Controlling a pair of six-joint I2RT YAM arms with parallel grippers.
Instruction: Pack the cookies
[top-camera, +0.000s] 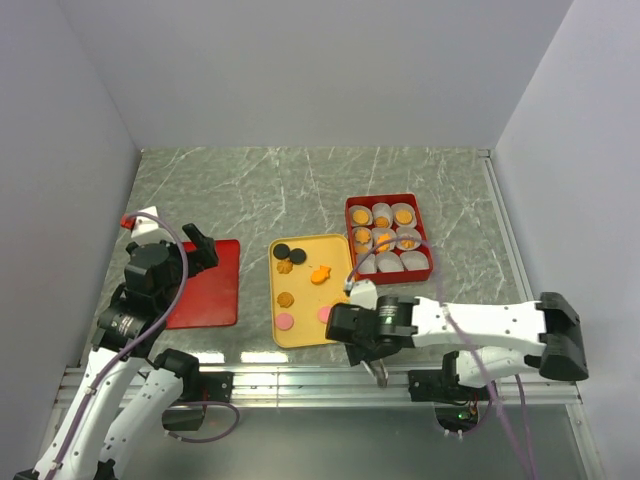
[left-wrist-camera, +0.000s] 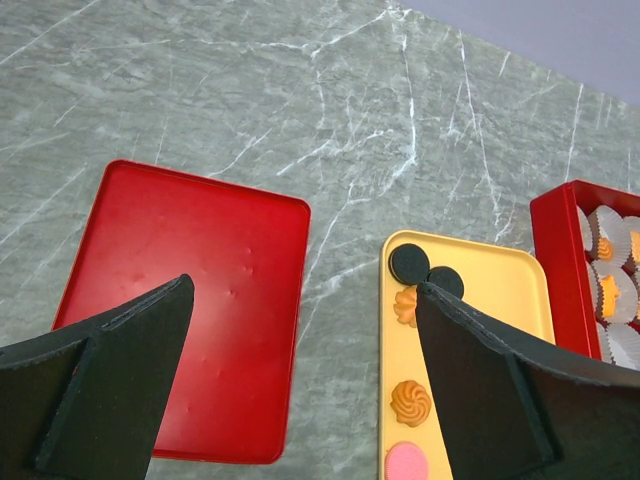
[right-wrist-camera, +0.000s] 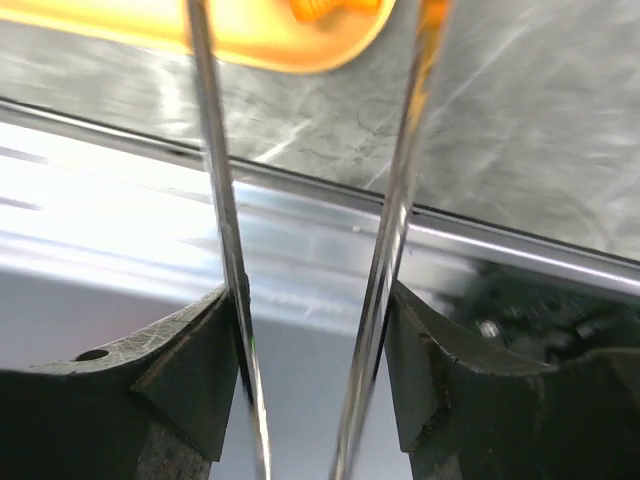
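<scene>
Top external: the cookies (top-camera: 320, 275) lie loose on a yellow tray (top-camera: 308, 298) in the middle of the desk (top-camera: 300, 190). Seven are in view: two black, three orange or brown, two pink. Just to the tray's right stands a red box (top-camera: 388, 200) of nine white paper cups (top-camera: 390, 263). The six cups in the far and middle rows each hold an orange cookie; the three in the near row look empty. A red lid (top-camera: 205, 295) lies flat to the tray's left. The right arm (top-camera: 480, 325) reaches along the near edge to the tray's near right corner. The left arm (top-camera: 150, 275) is poised over the lid.

Left wrist: left jaws wide open with nothing between them, hanging above the lid and touching neither it nor the tray.

Right wrist: right jaws gripping a pair of metal tongs (right-wrist-camera: 222, 220), one blade against each finger. The blades stand apart and run out of the top of the view, so the tips are unseen and whether they hold a cookie cannot be told.

Assessment: packing is part done. The step in hand appears to be picking the next cookie with the tongs. The next move calls for setting the tips either side of one cookie, squeezing lightly, then carrying it to an empty near-row cup.
</scene>
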